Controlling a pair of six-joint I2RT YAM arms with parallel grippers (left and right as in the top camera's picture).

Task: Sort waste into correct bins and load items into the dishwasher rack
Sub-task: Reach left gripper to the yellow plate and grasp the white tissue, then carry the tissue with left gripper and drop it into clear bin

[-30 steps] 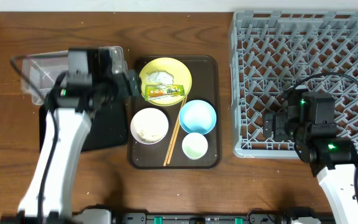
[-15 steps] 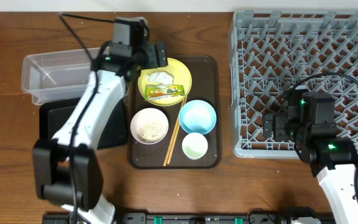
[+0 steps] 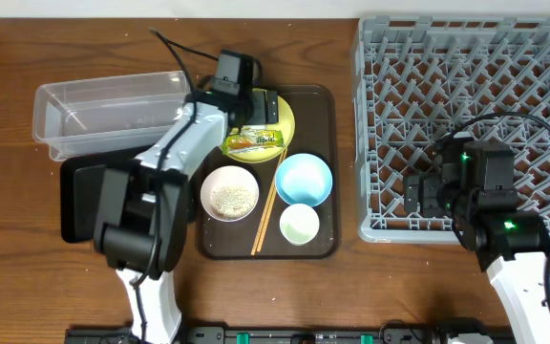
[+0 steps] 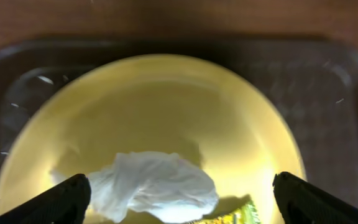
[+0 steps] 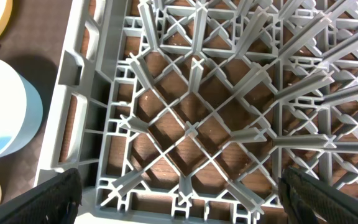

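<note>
My left gripper [image 3: 262,107] is open and hangs low over the yellow plate [image 3: 285,119] at the back of the brown serving tray. In the left wrist view its fingers [image 4: 61,200] stand on either side of the white crumpled scrap [image 4: 154,185], which lies on the plate [image 4: 166,99]. The green-and-yellow wrapper [image 3: 253,142] lies at the plate's front edge, and its corner [image 4: 236,214] shows beside the scrap. My right gripper [image 3: 426,196] is open and empty over the front left corner of the dishwasher rack [image 3: 466,57], seen close up as the rack [image 5: 191,130].
On the brown tray [image 3: 325,247] stand a white bowl with rice [image 3: 229,193], a light blue bowl [image 3: 304,179], a pale cup [image 3: 299,225] and chopsticks [image 3: 266,215]. The clear tub [image 3: 94,110] and the black tray [image 3: 79,196] lie to the left.
My left arm has swung right, from over the clear tub to above the yellow plate, and now hides the scrap from overhead. The right arm has not moved.
</note>
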